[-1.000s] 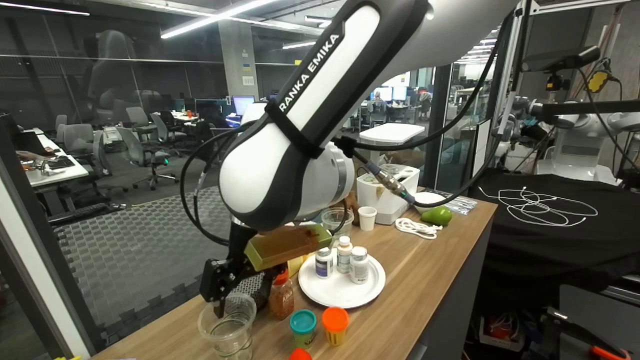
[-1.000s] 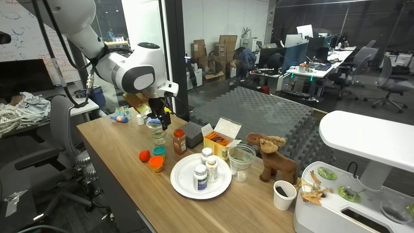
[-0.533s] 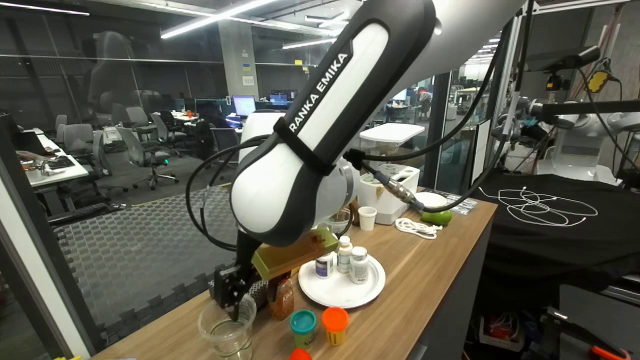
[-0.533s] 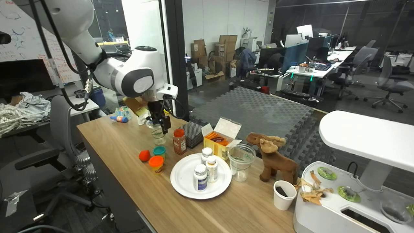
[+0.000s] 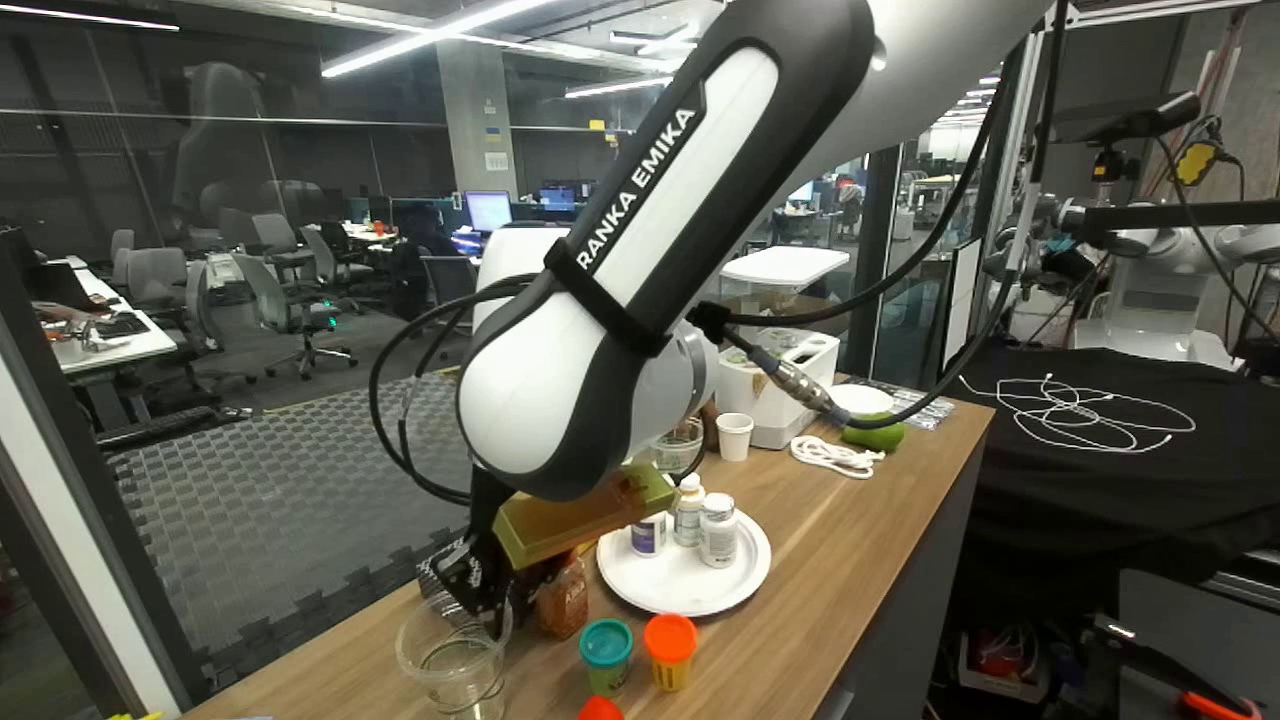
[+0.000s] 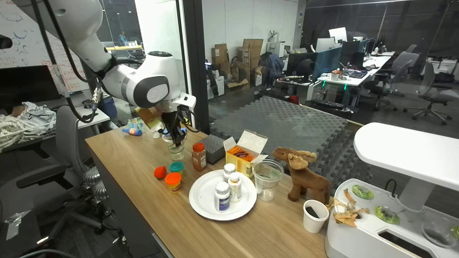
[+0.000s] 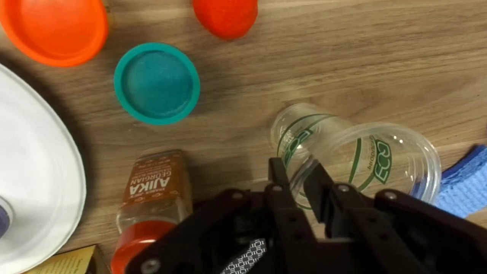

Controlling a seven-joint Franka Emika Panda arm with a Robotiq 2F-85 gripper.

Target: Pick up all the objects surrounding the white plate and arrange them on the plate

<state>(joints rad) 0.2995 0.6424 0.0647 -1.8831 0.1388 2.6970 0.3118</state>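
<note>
Gray floor mats (image 6: 272, 122) and desks fill the big office behind a long wooden table (image 6: 272, 233). Going left to right in an exterior view, a red round thing (image 6: 160, 172) comes first, then the tub with an orange lid (image 6: 173, 183) and the tub with a green-blue lid (image 6: 176, 168). Past them the clear cup (image 6: 177, 152) stands on the table. At its rim is the gripper (image 7: 296, 169), jaws a little apart, one inside the cup and one outside — so I think it is not pinching yet. Next comes the jar with a red lid (image 6: 199, 160), beside a black block (image 6: 212, 147). Then there's the white plate (image 6: 202, 196), with three small bottles (image 6: 222, 197) standing close together on it. By its back side are a yellow box (image 6: 238, 165) and a second clear cup (image 6: 267, 180).

What could go wrong? The cup looks thin, so a hard squeeze might bend its rim, and a weak one might let it slip. If it swings low toward the plate, it could knock over the jar, which stands close to the straight way. Setting it too near the bottles could tip them.

For room, bare wood runs between the tubs and the near table edge. The far edge seems tighter, with the block and box there. The plate is bare on the side facing the tubs — I'd go up high, then down there.
</note>
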